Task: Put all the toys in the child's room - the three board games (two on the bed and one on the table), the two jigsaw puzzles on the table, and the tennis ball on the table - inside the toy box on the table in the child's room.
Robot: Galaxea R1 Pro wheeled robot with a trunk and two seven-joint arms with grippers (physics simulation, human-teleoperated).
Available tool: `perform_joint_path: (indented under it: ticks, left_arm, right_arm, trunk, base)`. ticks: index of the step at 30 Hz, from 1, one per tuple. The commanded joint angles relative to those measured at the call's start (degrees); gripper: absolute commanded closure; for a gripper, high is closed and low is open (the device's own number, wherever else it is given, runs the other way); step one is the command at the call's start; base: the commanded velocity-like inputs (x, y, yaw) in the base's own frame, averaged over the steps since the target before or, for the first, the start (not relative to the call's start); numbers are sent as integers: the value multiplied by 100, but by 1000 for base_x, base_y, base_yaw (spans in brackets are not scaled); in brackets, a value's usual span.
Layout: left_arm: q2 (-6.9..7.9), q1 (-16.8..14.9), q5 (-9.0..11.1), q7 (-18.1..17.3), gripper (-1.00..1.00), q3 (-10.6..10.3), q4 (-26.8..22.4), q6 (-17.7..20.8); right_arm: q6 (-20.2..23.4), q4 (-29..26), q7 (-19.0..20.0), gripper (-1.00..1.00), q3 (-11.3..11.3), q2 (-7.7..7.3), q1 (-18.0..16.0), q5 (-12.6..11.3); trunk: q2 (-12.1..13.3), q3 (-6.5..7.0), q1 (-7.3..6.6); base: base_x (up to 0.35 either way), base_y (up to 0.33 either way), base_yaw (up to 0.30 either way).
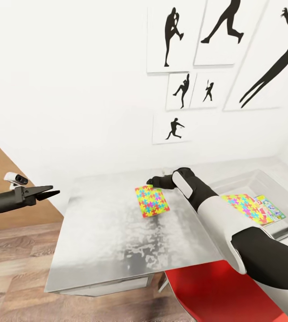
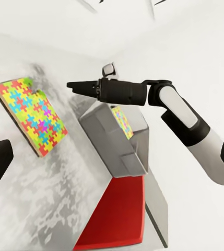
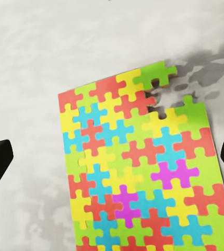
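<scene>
A multicoloured jigsaw puzzle (image 1: 152, 201) (image 2: 32, 115) (image 3: 138, 167) lies flat on the pale grey table (image 1: 103, 232). My right gripper (image 1: 155, 181) (image 2: 72, 84) (image 3: 112, 162) hovers open just above it, one finger at each side and nothing held. The light grey toy box (image 1: 255, 175) (image 2: 109, 144) stands at the table's right end, holding a second jigsaw puzzle (image 1: 247, 206) (image 2: 123, 121) and a printed board game (image 1: 272, 208). My left gripper (image 1: 54, 191) hangs open and empty in the air beyond the table's left edge. The tennis ball and the bed are out of view.
A red chair (image 1: 215, 290) (image 2: 117, 214) sits tucked under the table's near edge below my right arm. White walls with black silhouette posters (image 1: 179, 89) close off the back. Wooden floor (image 1: 14, 255) lies to the left of the table.
</scene>
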Motion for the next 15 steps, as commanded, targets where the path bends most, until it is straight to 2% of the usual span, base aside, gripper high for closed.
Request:
perform_joint_path:
  ticks: [1, 11, 15]
  left_arm:
    - [6, -4, 16, -7, -100, -3, -1, 55]
    - [28, -4, 16, -9, -100, 3, 4, 61]
    - [29, -4, 16, -9, -100, 1, 5, 63]
  right_arm:
    - [17, -5, -27, -100, 25, -10, -17, -37]
    - [175, -4, -19, -100, 0, -211, -144, -37]
    - [222, -3, -18, -100, -3, -237, -198, -37]
  trunk:
    - [-11, -20, 3]
    - [-11, -113, 3]
    - [-11, -151, 3]
  base:
    - [0, 0, 0]
    - [0, 0, 0]
    - [0, 0, 0]
